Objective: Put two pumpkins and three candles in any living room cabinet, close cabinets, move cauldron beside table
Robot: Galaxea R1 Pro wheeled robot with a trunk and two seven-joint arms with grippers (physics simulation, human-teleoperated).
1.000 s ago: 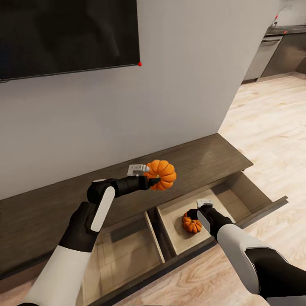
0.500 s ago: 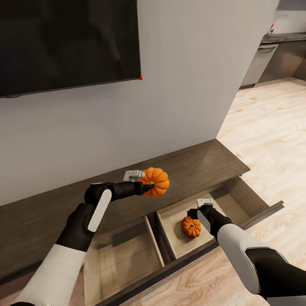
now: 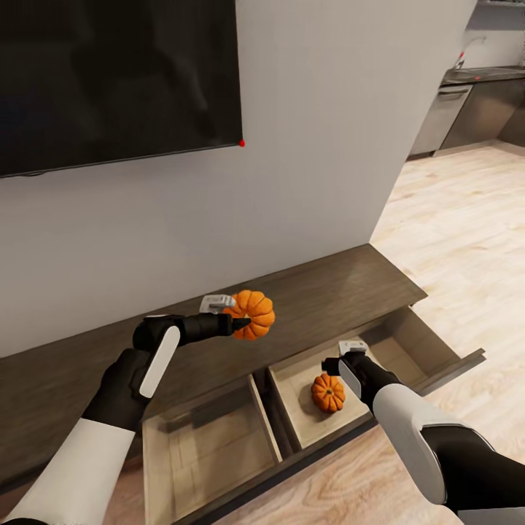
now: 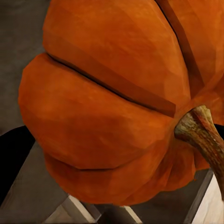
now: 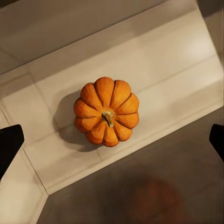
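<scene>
while one pumpkin [image 3: 328,392] lies in the right open drawer [image 3: 408,343] of the cabinet [image 3: 343,281], the second pumpkin [image 3: 251,314] is clenched in the left gripper [image 3: 240,321] above the cabinet top. the right gripper [image 3: 334,364] hangs over the drawer with its fingers spread and empty. i judge the task is early: this pumpkin, the candles, closing the drawers and the cauldron are left.

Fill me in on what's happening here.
The left tool holds one pumpkin in the air over the dark wooden cabinet. The other pumpkin sits in the right-hand open drawer, with the right tool open just above it. Both drawers are pulled out.
</scene>
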